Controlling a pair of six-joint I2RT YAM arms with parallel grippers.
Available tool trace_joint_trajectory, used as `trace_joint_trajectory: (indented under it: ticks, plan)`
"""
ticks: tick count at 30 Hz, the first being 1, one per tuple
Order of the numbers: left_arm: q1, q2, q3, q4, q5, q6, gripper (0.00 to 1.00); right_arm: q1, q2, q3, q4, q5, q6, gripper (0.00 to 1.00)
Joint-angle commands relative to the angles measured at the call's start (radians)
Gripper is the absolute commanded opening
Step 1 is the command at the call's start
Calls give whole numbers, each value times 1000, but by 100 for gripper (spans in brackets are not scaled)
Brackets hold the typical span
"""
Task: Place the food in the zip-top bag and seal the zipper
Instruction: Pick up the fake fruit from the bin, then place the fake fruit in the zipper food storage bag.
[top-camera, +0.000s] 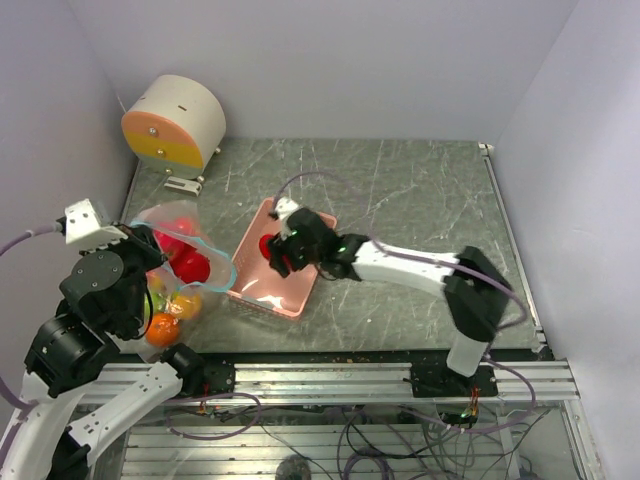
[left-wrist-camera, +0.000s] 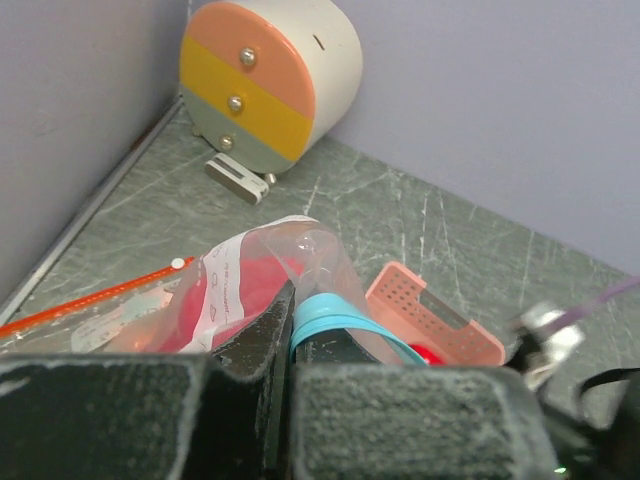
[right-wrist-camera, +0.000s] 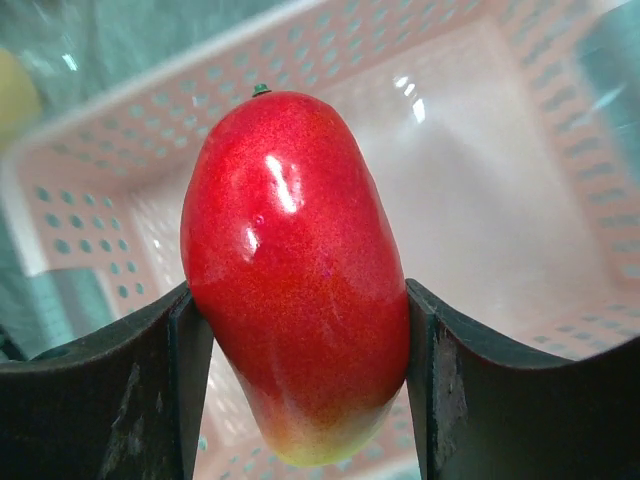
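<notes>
my right gripper (right-wrist-camera: 300, 310) squeezes one red mango (right-wrist-camera: 290, 230) inside the one pink basket (top-camera: 290, 297), in the middle of the table (top-camera: 420, 190). my left gripper (left-wrist-camera: 290, 375) is pinched tight on the one zip-top bag (left-wrist-camera: 250, 270) at its blue zipper (left-wrist-camera: 335, 315), by the table's left edge. in the bag i count two red fruits (top-camera: 190, 265) and one orange (top-camera: 163, 327).

Soft, even light from above; you lose sharpness only up close and on the moving right arm.
Your top view is bright and mostly crisp, with pale glints on the scuffed tabletop (top-camera: 420, 200) and only faint shadows. In the left wrist view the left pincer (left-wrist-camera: 288, 350) fills the bottom as a dark blur, and the zip-top bag (left-wrist-camera: 250, 270) shows a mild sheen. In the right wrist view the red fruit (right-wrist-camera: 295, 280) carries white highlights, while the pink basket (right-wrist-camera: 120, 160) behind it is out of focus.
</notes>
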Motion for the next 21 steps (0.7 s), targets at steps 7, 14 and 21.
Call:
trace_joint_trajectory:
  ticks: [7, 14, 21]
  plan:
    - [2, 113, -98, 243, 228, -47, 7, -146, -475, -89, 62, -312, 10, 25]
    - [2, 256, -119, 394, 405, -113, 7, -154, -665, -126, 98, -486, -15, 25]
    - [2, 331, -163, 498, 497, -177, 7, -155, -734, -145, 105, -557, -26, 25]
